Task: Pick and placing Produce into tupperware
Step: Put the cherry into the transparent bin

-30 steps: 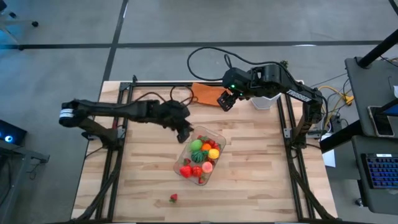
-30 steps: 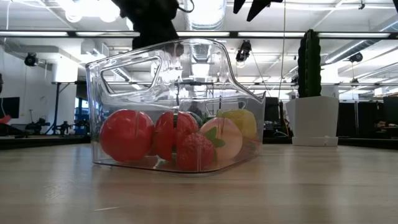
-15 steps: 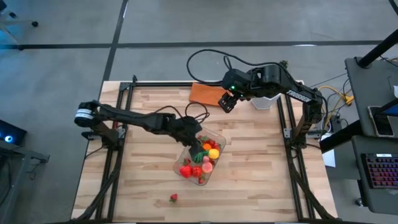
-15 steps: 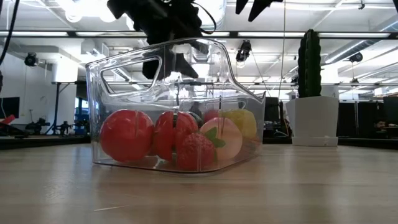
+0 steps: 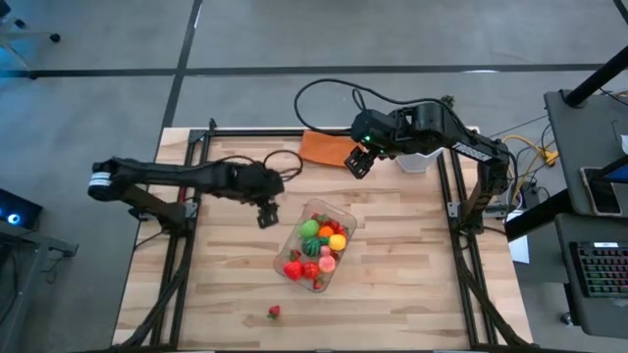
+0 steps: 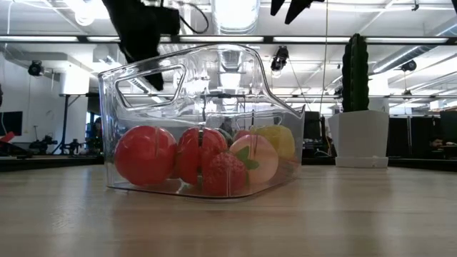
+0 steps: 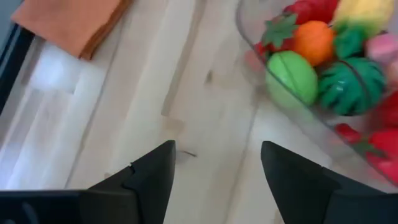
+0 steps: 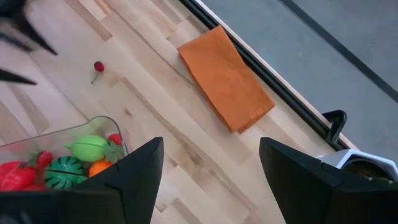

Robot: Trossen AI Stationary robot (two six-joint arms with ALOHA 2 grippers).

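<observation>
The left gripper point(image 5: 264, 217) hangs empty, jaws apart, just beside the tupperware point(image 5: 342, 218) of produce point(image 5: 319, 245) mid-table. One red piece point(image 5: 274, 312) lies near the front edge, and a hasty reach could roll it off. The right gripper point(image 5: 355, 163), jaws apart and empty, waits over the orange cloth point(image 5: 322, 147).

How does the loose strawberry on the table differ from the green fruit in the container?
The loose strawberry is red, smaller, and lies alone on the bare table. The green fruit is rounder, larger, and sits among other pieces inside the container. Neither is held.
</observation>
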